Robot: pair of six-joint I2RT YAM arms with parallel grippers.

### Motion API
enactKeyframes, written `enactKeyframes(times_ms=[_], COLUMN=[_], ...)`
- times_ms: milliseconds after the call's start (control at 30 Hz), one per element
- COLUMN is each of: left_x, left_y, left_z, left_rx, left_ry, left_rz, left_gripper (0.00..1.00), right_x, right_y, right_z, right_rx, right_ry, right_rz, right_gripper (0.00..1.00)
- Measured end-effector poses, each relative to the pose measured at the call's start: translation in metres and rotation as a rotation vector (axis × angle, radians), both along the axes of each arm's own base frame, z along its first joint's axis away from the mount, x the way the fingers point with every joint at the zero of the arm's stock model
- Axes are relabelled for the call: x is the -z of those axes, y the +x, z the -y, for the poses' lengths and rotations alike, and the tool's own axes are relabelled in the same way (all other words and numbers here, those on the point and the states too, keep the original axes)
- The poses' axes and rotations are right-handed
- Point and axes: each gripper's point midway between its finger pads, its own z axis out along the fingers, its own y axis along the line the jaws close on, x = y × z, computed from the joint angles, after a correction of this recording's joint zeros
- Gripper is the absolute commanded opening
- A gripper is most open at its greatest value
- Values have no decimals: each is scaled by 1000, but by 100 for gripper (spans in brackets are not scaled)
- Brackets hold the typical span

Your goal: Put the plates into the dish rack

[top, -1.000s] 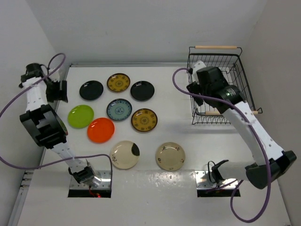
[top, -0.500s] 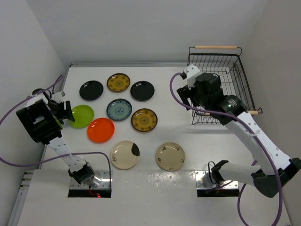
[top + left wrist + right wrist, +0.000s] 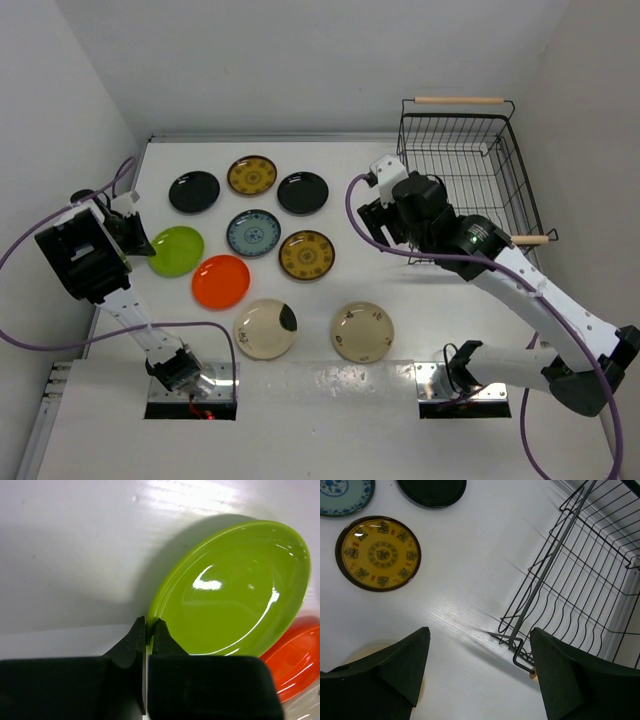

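Observation:
My left gripper (image 3: pixel 142 240) is shut on the left rim of the lime green plate (image 3: pixel 178 250) (image 3: pixel 235 590); its fingertips (image 3: pixel 161 630) pinch the edge. The orange-red plate (image 3: pixel 221 281) touches the green one on its right. Lying flat on the table are two black plates (image 3: pixel 194 191) (image 3: pixel 302 192), two mustard-yellow plates (image 3: pixel 252 175) (image 3: pixel 306 254), a blue-grey plate (image 3: pixel 253 232) and two cream plates (image 3: pixel 265 328) (image 3: pixel 362 331). My right gripper (image 3: pixel 372 212) (image 3: pixel 480 630) hangs open and empty above bare table, just left of the dish rack (image 3: pixel 460 100) (image 3: pixel 570 580).
The rack stands at the back right against the wall, with no plates in it. Walls close the table on the left, back and right. The left arm's purple cable loops by the left wall. A strip of bare table lies between the plates and the rack.
My left gripper has shut on the green plate's rim, and the green and orange-red plates slid slightly right. My right arm has swung left, away from the rack and over the table.

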Motion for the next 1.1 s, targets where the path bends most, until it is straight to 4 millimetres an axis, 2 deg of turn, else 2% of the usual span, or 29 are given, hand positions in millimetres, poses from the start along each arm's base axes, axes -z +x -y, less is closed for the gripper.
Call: enactKeyframes(times_ms=[200, 333, 433, 533, 600, 633, 700, 767, 833, 900, 967, 1100], left_x=[-7, -28, -62, -112, -155, -175, -218, -254, -277, -287, -288, -287], left_y=[11, 16, 24, 36, 44, 48, 55, 59, 57, 52, 42, 23], left_z=[9, 11, 11, 17, 33, 45, 78, 121, 170, 217, 258, 307], left_rx=[-33, -27, 18, 88, 161, 200, 306, 426, 550, 671, 774, 899], left_ry=[-103, -135, -105, -48, 4, 24, 61, 69, 42, -12, -81, -173], left_rz=[52, 119, 199, 323, 422, 469, 573, 667, 734, 768, 771, 753], left_gripper=[0, 0, 0, 0, 0, 0, 0, 0, 0, 0, 0, 0], right_x=[-6, -12, -14, -11, -10, -10, -15, -21, -26, -26, -23, -8], right_y=[-10, -17, -23, -26, -27, -26, -23, -19, -12, -5, 8, 38], right_z=[-11, -14, -19, -28, -36, -42, -55, -74, -97, -117, -138, -151], right_rx=[-39, -64, -94, -137, -169, -186, -224, -274, -330, -376, -406, -373], right_ry=[-1, 14, 33, 56, 77, 92, 133, 184, 242, 286, 345, 501], right_rz=[21, 35, 32, 17, 11, 11, 24, 42, 62, 50, 22, -81], right_gripper=[79, 74, 72, 74, 78, 89, 97, 99, 99, 99, 94, 78])
